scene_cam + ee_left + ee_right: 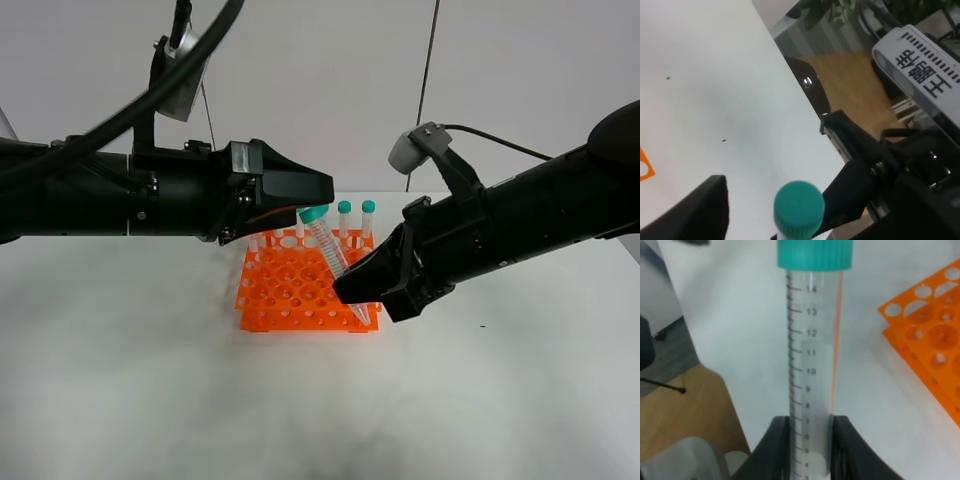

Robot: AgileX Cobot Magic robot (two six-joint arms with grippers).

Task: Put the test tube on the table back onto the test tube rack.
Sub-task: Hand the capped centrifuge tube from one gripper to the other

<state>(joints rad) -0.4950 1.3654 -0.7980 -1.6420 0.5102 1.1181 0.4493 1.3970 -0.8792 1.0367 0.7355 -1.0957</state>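
Note:
My right gripper [352, 290] is shut on the lower part of the test tube [330, 250], a clear graduated tube with a teal cap. It holds the tube tilted, tip down, over the near right corner of the orange test tube rack [285, 290]. The right wrist view shows the tube [812, 355] clamped between the two black fingers [777, 440], with the rack [932, 335] beside it. My left gripper [312, 203] is open beside the cap. In the left wrist view the cap [799, 207] stands apart from one dark finger [695, 215].
Two more teal-capped tubes [356, 216] stand in the rack's back row. The rack sits mid-table on the white table [150, 390]. The table's far edge, the floor and the right arm [900, 190] show in the left wrist view.

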